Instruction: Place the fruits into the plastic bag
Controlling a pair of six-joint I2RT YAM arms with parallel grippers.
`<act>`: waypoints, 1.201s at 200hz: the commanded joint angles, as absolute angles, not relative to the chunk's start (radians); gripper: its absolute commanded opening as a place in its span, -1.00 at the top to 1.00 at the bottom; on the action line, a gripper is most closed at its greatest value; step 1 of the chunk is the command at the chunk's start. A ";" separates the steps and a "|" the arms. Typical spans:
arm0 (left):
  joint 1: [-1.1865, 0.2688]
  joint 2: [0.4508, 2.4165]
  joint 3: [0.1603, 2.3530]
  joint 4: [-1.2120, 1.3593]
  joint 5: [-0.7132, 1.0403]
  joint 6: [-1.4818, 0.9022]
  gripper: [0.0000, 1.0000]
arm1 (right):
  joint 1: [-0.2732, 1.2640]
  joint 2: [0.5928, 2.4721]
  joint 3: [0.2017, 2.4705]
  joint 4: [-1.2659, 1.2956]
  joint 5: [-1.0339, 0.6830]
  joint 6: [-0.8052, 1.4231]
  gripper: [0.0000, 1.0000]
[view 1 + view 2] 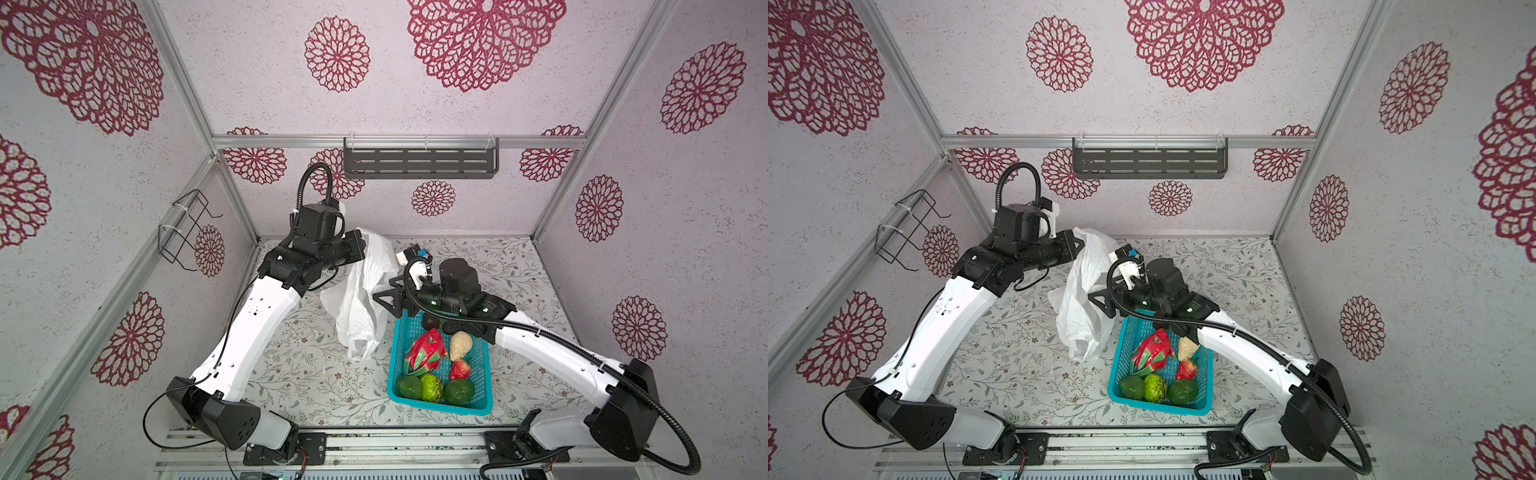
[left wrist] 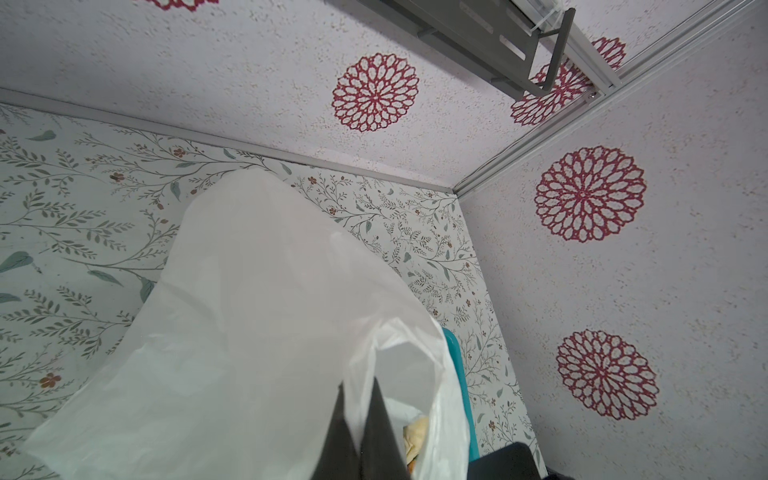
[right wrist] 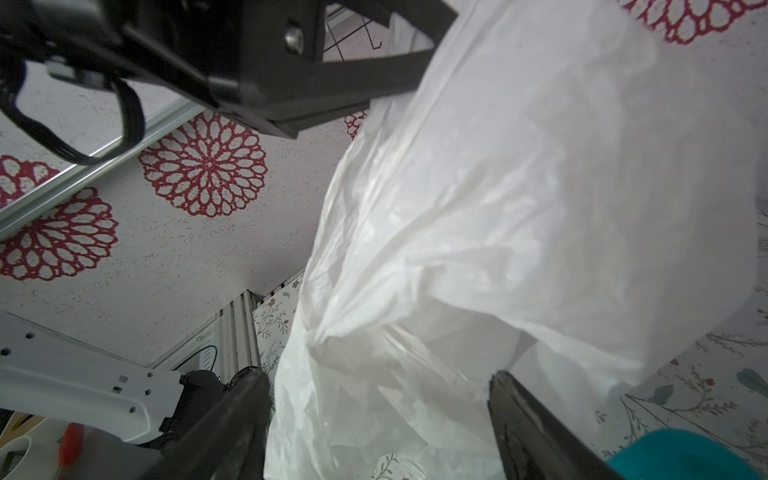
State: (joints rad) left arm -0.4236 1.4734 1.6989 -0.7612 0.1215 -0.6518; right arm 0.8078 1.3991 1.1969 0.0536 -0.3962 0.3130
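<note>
One plastic bag [image 1: 360, 303], mid-frame, is clenched by the left end effector [image 2: 358, 390] and straddled by the released right end effector [image 3: 378, 376].

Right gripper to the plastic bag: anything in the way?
Nothing visible. In the right wrist view the right gripper, jaws open, faces the plastic bag directly, with only the bag's own film between the jaws. The left gripper pinches the bag higher up, off that path.

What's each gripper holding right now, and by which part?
The left gripper is shut on the plastic bag, pinching film at its raised upper edge. The right gripper holds nothing: jaws open astride the hanging bag.
</note>
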 commanded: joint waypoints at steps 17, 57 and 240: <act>-0.421 1.473 1.709 -0.734 0.119 -0.679 1.00 | 0.822 1.463 1.279 0.099 -0.393 0.308 -0.69; -0.423 1.450 1.678 -0.720 0.129 -0.699 1.00 | 0.821 1.555 1.347 0.114 -0.356 0.322 -0.62; -0.428 1.317 1.497 -0.762 0.111 -0.592 -0.85 | 0.693 1.458 1.311 0.080 -0.494 0.372 1.00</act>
State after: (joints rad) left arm -0.4000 1.3777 1.5261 -0.7528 0.1143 -0.6403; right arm 0.6987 1.4815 1.2934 0.0731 -0.4816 0.3466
